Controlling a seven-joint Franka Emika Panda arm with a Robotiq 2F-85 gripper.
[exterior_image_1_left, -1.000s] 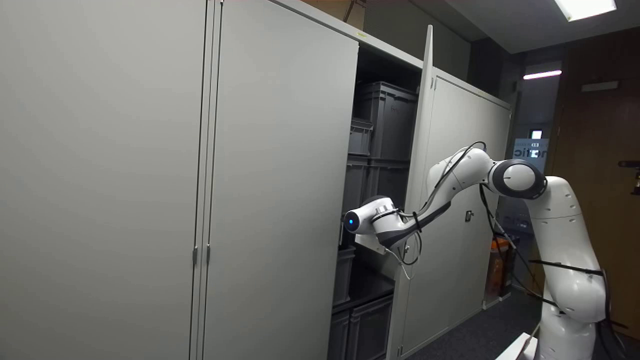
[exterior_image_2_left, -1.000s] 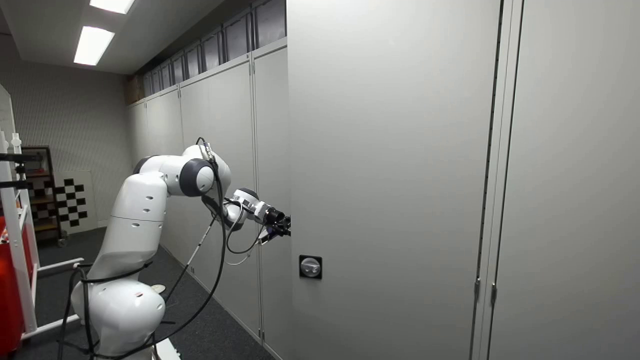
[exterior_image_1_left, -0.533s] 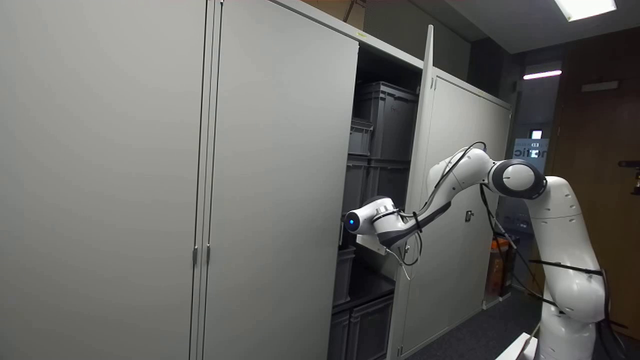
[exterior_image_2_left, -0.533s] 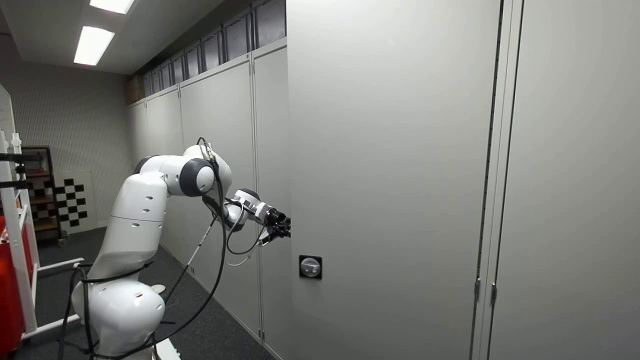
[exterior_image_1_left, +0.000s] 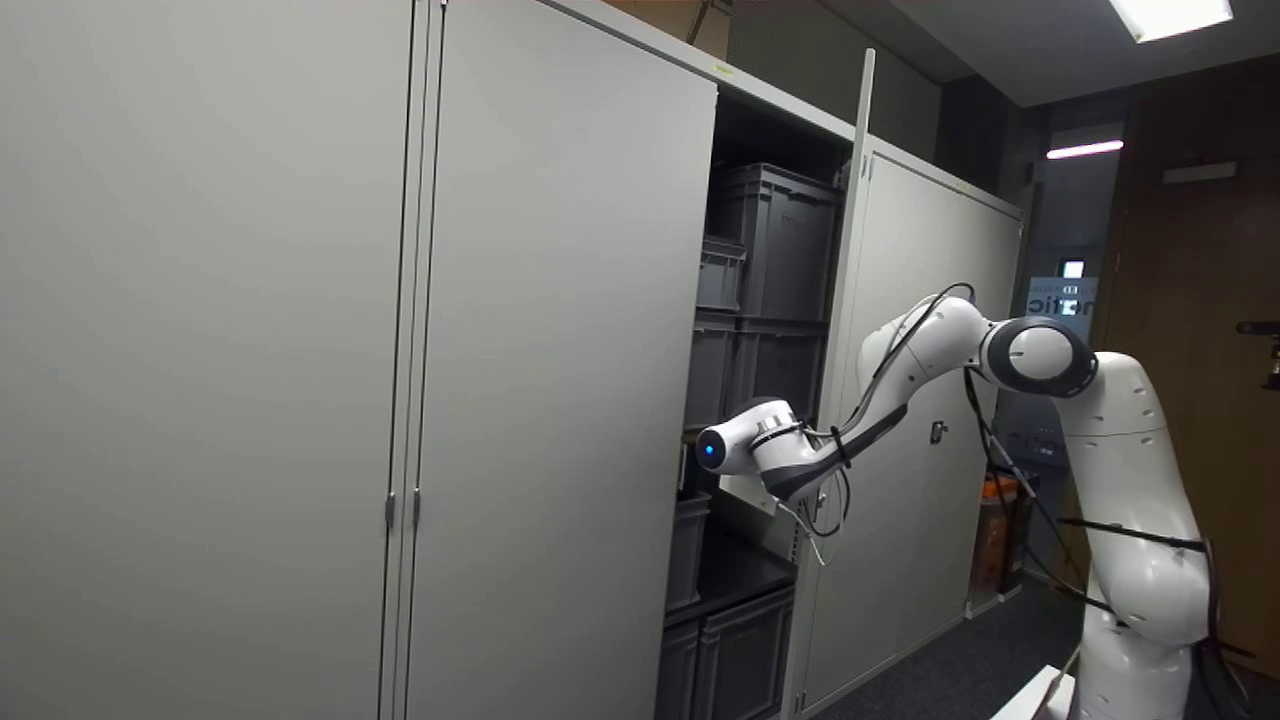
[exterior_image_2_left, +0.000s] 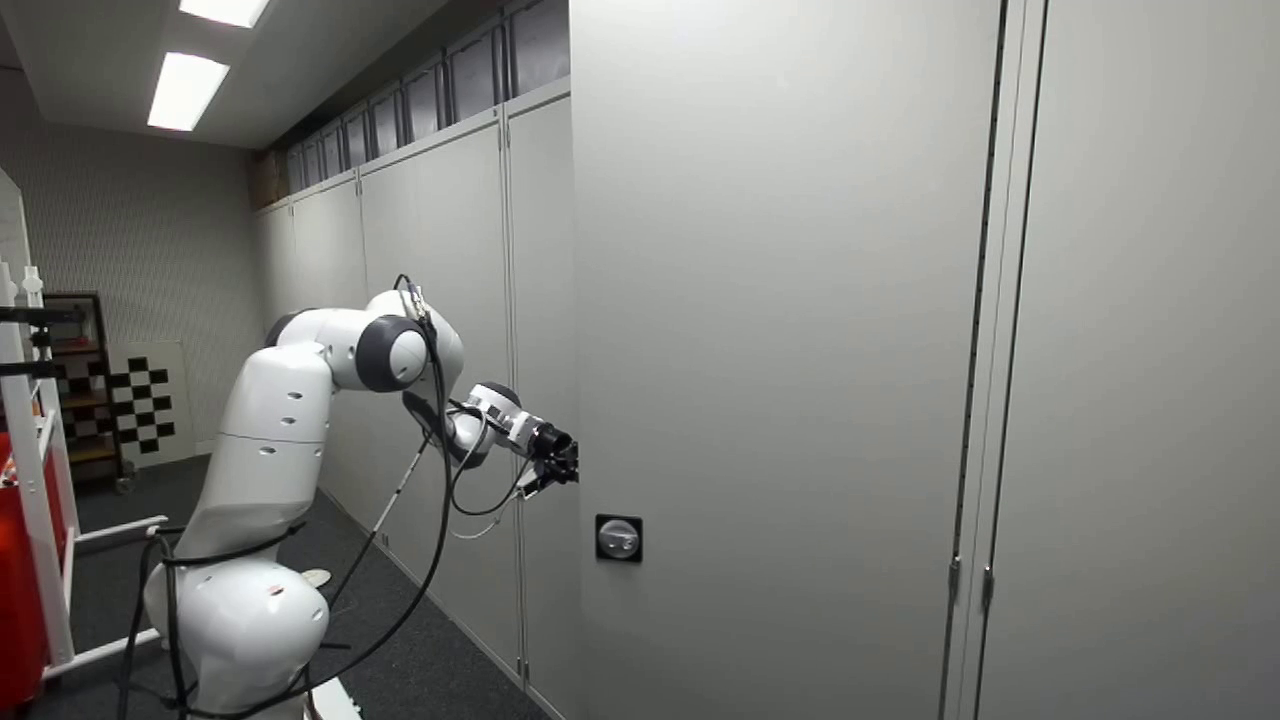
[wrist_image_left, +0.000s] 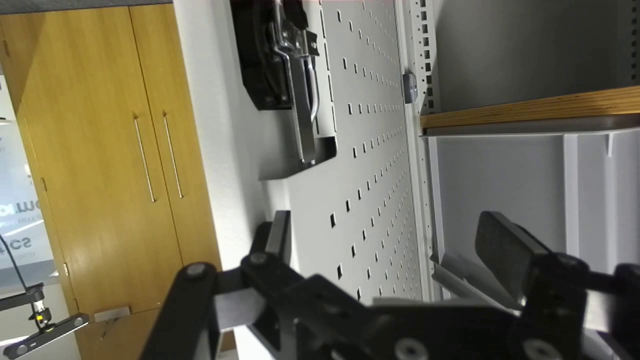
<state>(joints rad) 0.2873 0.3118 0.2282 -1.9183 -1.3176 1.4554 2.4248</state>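
Grey door just beside one finger, my gripper gapes empty. Sideways drift could snag that finger on the door's latch.

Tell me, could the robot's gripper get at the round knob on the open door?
Probably not: the gripper is on the inner side of the open door, while the knob sits on its outer face, so the door blocks it.
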